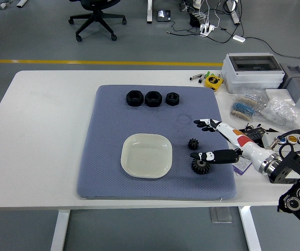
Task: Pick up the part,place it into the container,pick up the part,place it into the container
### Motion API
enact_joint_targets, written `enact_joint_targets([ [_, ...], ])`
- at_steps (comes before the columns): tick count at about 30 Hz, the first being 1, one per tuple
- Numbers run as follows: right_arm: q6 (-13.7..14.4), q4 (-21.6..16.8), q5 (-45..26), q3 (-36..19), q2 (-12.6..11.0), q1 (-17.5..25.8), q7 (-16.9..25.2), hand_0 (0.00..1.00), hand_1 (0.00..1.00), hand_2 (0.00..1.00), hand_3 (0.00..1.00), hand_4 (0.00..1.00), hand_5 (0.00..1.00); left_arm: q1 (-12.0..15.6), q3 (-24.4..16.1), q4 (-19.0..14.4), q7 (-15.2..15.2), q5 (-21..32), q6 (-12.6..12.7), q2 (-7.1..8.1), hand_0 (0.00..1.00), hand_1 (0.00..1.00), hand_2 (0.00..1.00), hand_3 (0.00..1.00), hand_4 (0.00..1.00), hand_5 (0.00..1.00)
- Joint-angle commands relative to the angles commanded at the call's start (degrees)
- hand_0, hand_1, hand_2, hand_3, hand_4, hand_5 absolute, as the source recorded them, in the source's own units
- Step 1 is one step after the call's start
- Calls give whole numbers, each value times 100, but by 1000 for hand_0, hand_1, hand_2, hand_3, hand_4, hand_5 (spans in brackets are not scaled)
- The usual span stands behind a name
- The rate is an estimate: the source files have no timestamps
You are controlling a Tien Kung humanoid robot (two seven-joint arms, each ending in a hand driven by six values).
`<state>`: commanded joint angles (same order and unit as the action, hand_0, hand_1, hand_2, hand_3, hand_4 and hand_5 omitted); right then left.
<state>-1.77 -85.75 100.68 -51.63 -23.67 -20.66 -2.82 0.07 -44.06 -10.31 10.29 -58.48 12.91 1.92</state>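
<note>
Nothing lies in the dish (146, 155) yet, so both placements look undone. Two gears sit right of the dish: small gear (193, 143), big gear (200, 166). Right hand (208, 140) hovers spread over them, holding nothing.

- One view only, from high on the robot's side, looking forward and down over the white surface (45, 130)
- The near edge runs along the bottom; grey floor and an office chair (95, 18) fill the top
- Medium distance: the whole blue mat (108, 172) fits in frame
</note>
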Motion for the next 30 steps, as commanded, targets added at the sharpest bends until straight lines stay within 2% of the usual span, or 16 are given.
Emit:
enact_joint_targets([
  [2, -19, 9, 261, 43, -10, -16, -16, 692, 678, 728, 798, 998, 477, 2, -6, 0, 6, -7, -1, 1, 278, 439, 473, 331, 848, 732],
  [12, -25, 331, 2591, 502, -32, -195, -361, 680, 647, 701, 771, 998, 466, 22, -73, 0, 109, -105, -6, -19, 274, 439, 472, 331, 848, 731],
  [13, -22, 361, 2703, 528, -23, -232, -384, 572, 621, 693, 764, 998, 475, 24, -84, 0, 116, -123, -11, -19, 274, 439, 472, 331, 848, 733],
  [30, -263, 654, 2543, 802, 97, -569, -411, 550, 620, 690, 756, 998, 494, 39, -91, 0, 134, -169, -42, 0, 273, 436, 470, 330, 846, 735],
])
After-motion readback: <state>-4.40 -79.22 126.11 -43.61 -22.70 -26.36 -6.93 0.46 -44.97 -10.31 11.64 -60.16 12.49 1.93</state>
